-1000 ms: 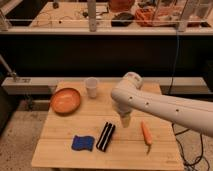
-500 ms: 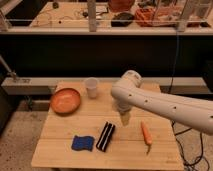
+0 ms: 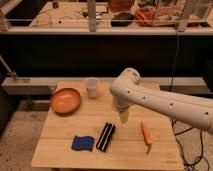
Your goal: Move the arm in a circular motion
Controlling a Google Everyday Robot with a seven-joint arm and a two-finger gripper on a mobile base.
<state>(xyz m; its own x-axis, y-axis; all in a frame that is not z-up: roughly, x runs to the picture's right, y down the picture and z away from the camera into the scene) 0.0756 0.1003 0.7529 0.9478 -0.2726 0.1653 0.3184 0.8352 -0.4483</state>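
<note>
The arm [image 3: 165, 102], thick cream-white tubes with small dark screw holes, reaches in from the right edge over the wooden table [image 3: 60, 150]. Its elbow bends near the table's middle back. From there a short segment drops to the gripper [image 3: 123, 117], a small tapered beige tip hanging well above the tabletop between the black object and the carrot. Nothing shows in its grasp.
On the table: an orange bowl [image 3: 65, 100] at left, a white cup [image 3: 91, 87] at the back, a blue sponge [image 3: 82, 143], a black ridged object [image 3: 105, 136], a carrot [image 3: 146, 134]. A dark counter and cluttered bench stand behind.
The arm has shifted slightly to the left and back; the tip moved a little with it. The table objects have not moved.
</note>
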